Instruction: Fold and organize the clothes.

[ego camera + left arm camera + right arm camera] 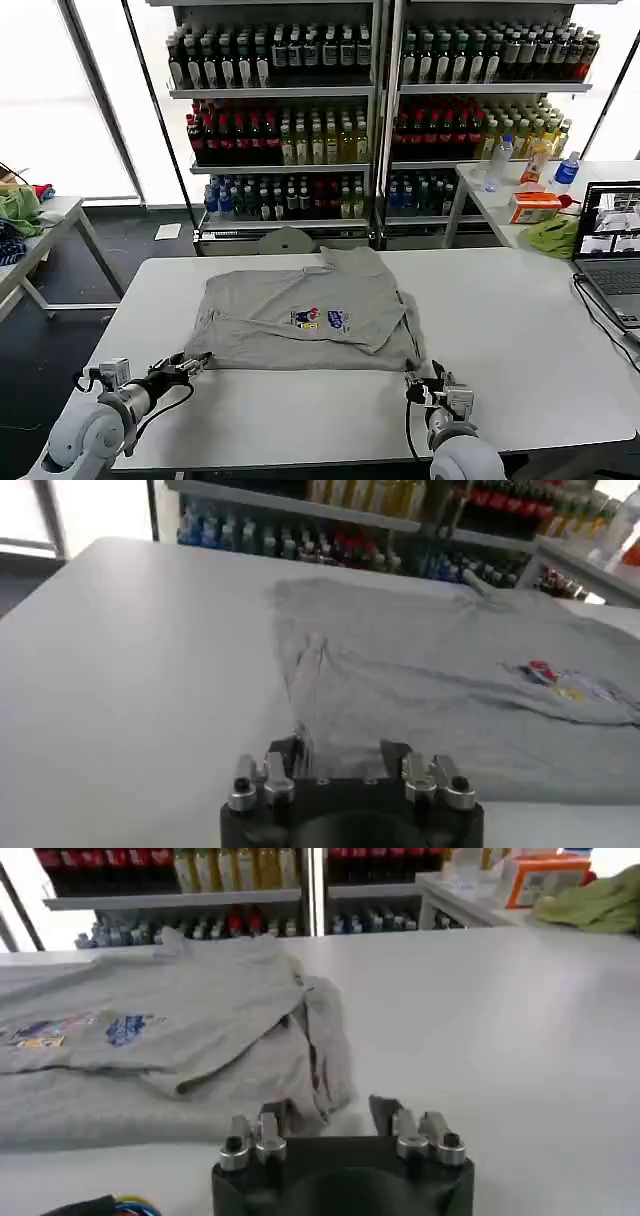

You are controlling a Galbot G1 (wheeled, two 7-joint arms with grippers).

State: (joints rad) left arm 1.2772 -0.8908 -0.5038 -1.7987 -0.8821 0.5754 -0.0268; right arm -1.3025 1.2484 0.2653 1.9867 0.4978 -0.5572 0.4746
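Lying flat in the middle of the white surface [520, 340], the light grey shirt [300, 320] is spread out just ahead of both hands, its near hem running across between them. The left hand [196, 364] sits low at the shirt's near left corner, fingers closed with the corner of the hem pinched between their tips; in the left wrist view [340, 760] the cloth edge reaches in between the fingers. The right hand [428, 384] rests at the near right corner, where the fabric is bunched into soft folds; in the right wrist view [330, 1118] its fingers are closed at the rumpled edge of the shirt [180, 1038], though whether they hold the cloth cannot be told.

A small multicolour print [322, 319] lies on the shirt's upper layer, beyond and between the two hands. The far part of the shirt is folded over itself, with a sleeve or flap pointing away from the hands.

Farther off to the right of the right hand, a laptop [612, 250] stands open at the surface's edge, and a bright green cloth [552, 236] lies beyond it beside an orange box [533, 206]. Shelves of bottles [380, 110] fill the background past the shirt.
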